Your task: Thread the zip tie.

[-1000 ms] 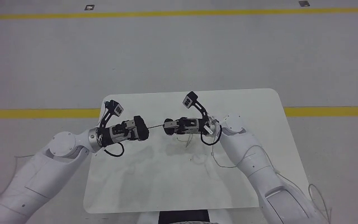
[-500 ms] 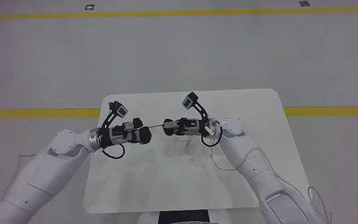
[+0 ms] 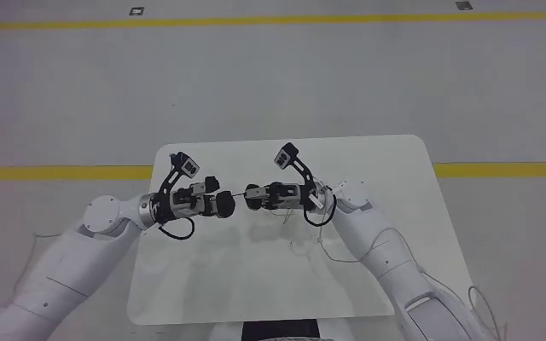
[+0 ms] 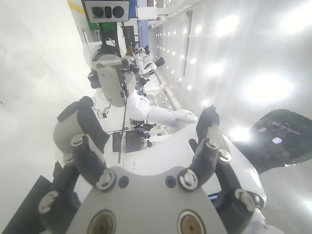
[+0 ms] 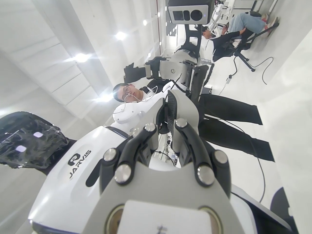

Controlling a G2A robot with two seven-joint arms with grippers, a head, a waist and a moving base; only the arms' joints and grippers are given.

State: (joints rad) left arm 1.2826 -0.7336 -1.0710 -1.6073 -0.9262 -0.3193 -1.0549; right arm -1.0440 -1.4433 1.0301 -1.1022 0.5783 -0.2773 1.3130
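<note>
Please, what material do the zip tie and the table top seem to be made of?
The zip tie: looks like thin dark plastic, perhaps nylon; a narrow strip that runs almost straight through the air, with no gloss visible. The table: white, smooth top with a slight sheen, as faint shadows show on it; maybe laminate or painted board, which one I cannot tell.

A white table [image 3: 401, 256] is set on a grey floor [image 3: 273, 85]; one yellow line [image 3: 273, 20] is painted beyond the table, a second line [image 3: 77, 172] beside it.
</note>
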